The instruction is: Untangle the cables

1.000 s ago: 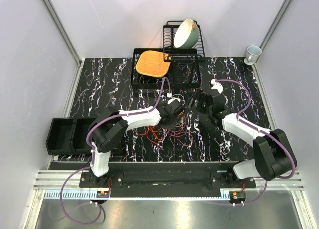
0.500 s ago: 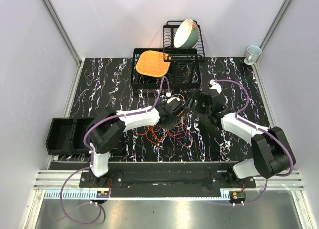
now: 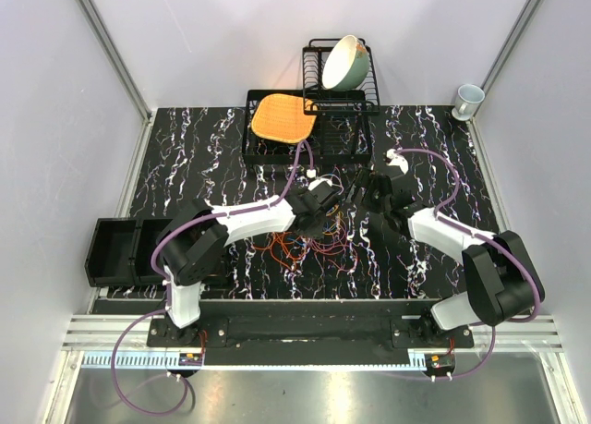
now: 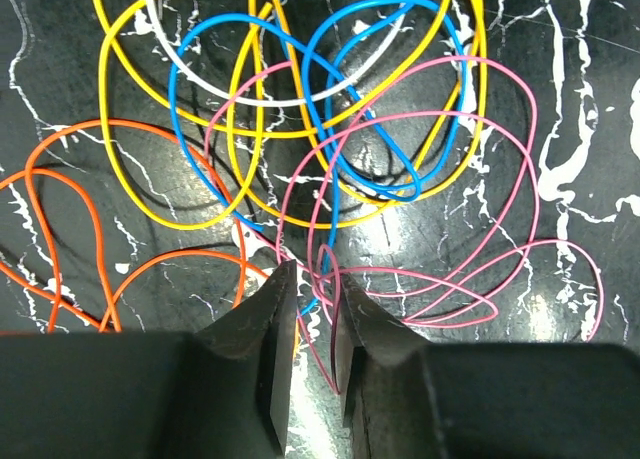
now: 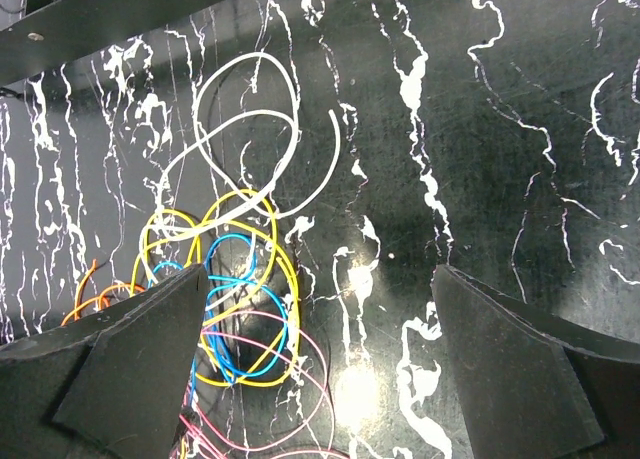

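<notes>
1. Cables lie in a loose tangle on the black, white-veined table, at its middle and nearer the arms' bases than the far wall. The loops are orange-red, yellow, blue, pink and white.
2. Wire dish rack stands at the far edge, with a black tray touching its left side.
3. Black two-part bin sits in the table's near left corner.
4. Orange woven mat rests on the tray.
5. Pale green bowl leans tilted in the rack.
6. Left gripper is low over the tangle's middle. Its jaws stand a narrow slit apart, and a pink loop and a blue strand run into that slit.
7. Right gripper hovers at the tangle's right edge with its jaws spread wide, holding nothing. Its left finger covers part of the yellow and blue loops.
8. White cup stands in the far right corner.
</notes>
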{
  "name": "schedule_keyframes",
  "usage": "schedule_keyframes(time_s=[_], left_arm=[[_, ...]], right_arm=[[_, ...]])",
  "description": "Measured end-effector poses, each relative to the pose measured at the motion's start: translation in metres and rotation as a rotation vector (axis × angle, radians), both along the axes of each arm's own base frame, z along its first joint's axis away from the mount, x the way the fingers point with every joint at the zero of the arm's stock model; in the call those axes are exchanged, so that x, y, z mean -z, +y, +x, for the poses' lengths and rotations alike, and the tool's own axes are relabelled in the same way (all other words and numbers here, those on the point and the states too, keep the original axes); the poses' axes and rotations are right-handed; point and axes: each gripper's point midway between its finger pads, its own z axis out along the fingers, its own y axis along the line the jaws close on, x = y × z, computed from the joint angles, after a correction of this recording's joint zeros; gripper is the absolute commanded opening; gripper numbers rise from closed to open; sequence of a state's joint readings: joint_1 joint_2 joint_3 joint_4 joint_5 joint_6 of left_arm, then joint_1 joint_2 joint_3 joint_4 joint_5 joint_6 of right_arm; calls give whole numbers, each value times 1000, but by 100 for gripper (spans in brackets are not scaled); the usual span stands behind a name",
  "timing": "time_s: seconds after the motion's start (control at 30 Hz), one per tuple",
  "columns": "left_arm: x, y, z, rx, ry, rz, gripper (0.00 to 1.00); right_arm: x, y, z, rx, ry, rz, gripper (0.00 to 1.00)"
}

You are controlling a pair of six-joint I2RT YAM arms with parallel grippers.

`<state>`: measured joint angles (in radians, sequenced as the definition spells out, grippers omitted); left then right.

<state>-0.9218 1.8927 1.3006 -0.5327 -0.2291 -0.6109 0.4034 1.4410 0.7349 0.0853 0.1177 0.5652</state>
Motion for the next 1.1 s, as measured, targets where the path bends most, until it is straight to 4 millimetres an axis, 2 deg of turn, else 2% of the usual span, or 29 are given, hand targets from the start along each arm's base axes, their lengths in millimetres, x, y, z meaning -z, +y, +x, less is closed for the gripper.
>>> schedule_keyframes(time_s=[0.1,0.23,0.27,0.67,0.77,0.87,0.97,1.1], left_arm=[[0,1,1,-5,-7,5,20],[0,2,2,-13,-10,7,2],[0,2,2,-15,-12,7,0],[0,2,2,-17,-12,8,0],[-6,5,0,-16,-8,11,0],[-32,6,0,-14,-26,-9,0],[-83,1,7,-10,-94,-72,0],[-161,-1,15,-11,-219,-178,0]], right_arm=[[0,1,0,-5,2,3,100],[3,1,-1,-6,10,1,100],[4,1,-1,-6,12,0,100],[8,2,-1,-12,23,0,100],[10,2,-1,-12,28,-2,100],[11,2,-1,-13,30,-2,100],[11,4,-2,-19,33,2,99],[9,5,-1,-24,30,8,100]])
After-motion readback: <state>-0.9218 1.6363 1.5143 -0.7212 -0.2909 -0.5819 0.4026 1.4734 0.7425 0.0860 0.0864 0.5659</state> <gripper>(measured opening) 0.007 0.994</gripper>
